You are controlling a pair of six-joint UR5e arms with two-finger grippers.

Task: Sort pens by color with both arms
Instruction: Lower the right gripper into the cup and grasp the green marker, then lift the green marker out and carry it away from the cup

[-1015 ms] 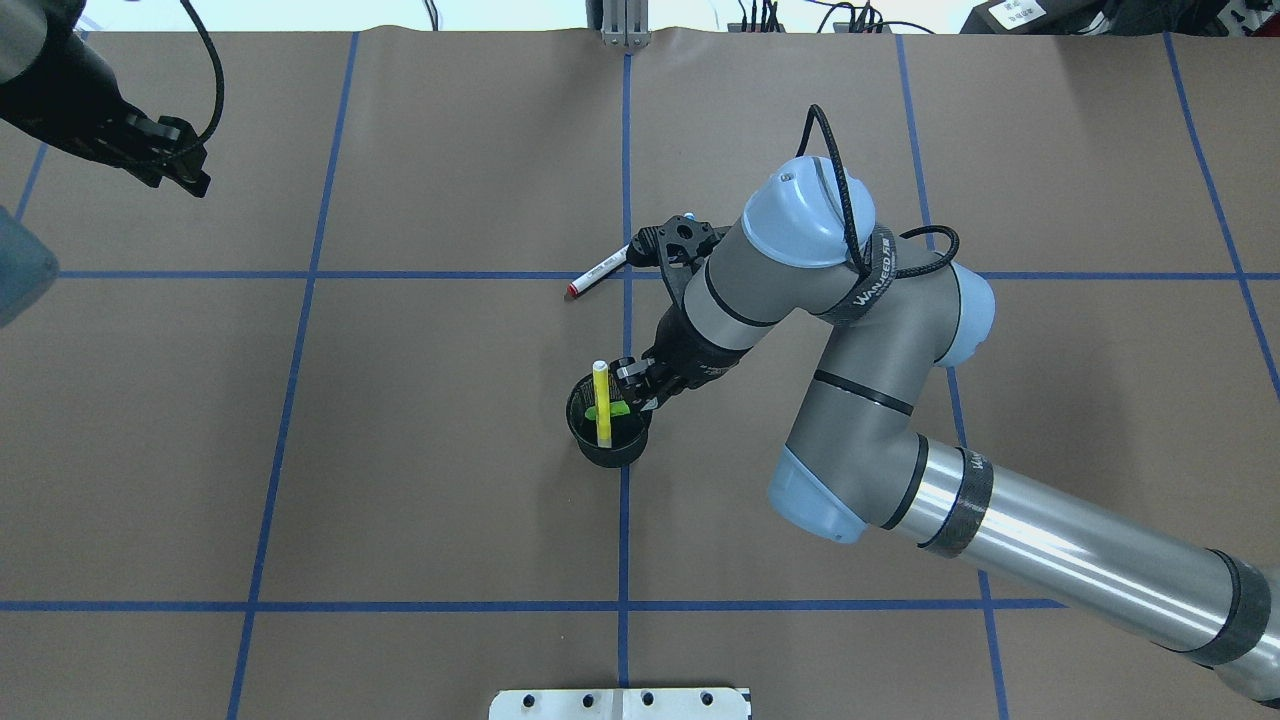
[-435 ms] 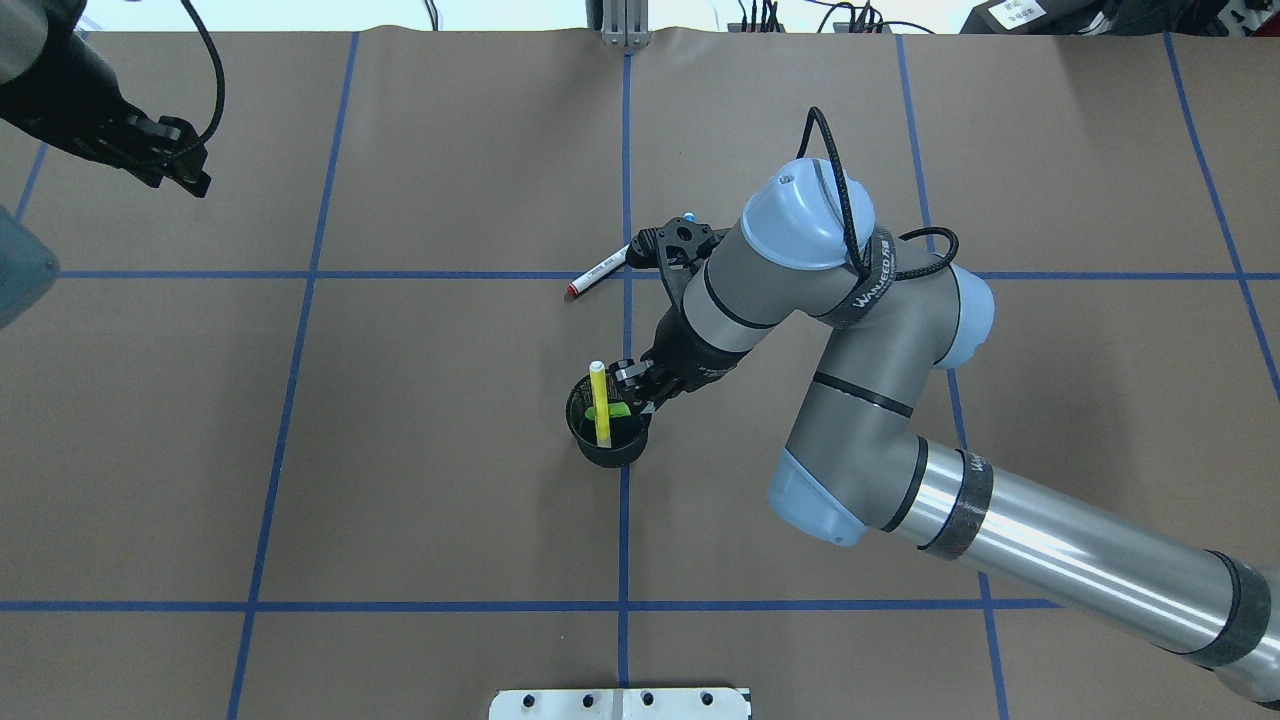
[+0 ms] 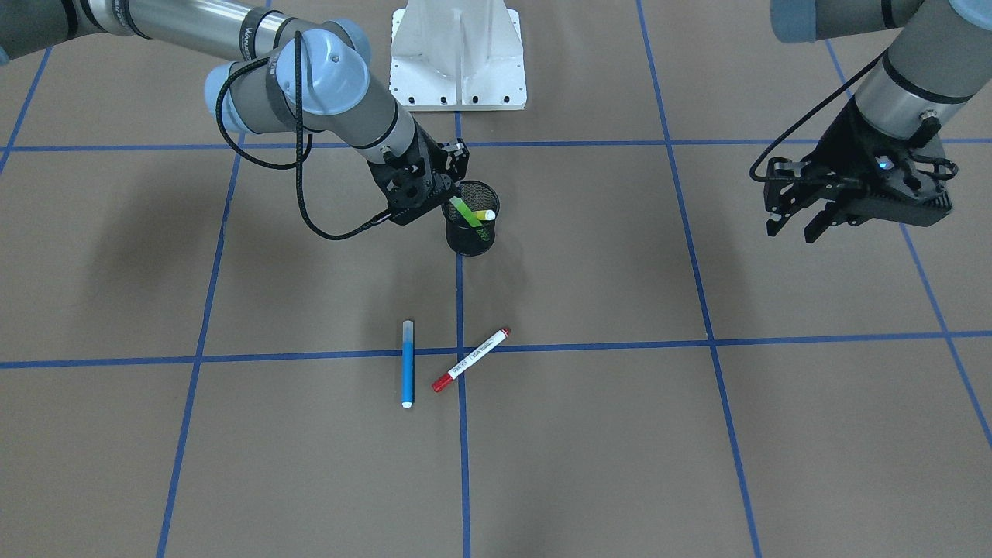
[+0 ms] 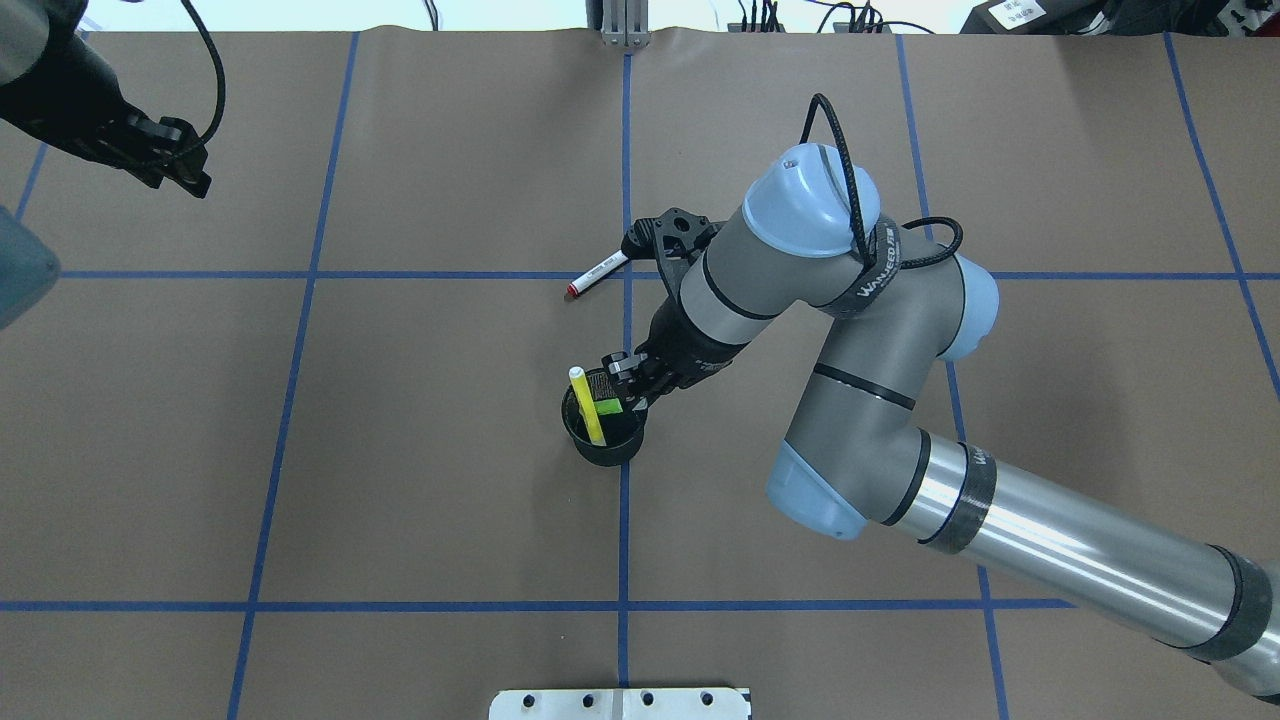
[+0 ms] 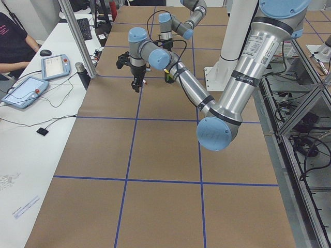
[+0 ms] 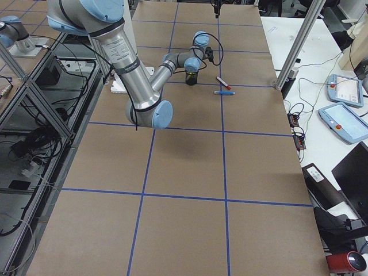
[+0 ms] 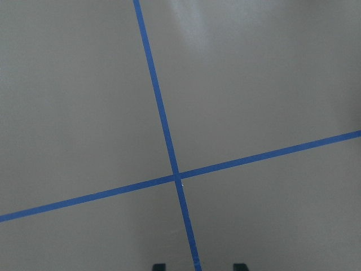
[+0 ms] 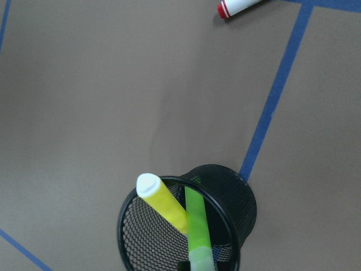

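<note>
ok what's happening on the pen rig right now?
The right gripper is at the black mesh cup and appears closed on the green pen, whose lower end is inside the cup. The yellow pen leans in the cup too. The blue pen and the red-capped white pen lie on the table, untouched. The left gripper hovers open and empty, off to the side.
</note>
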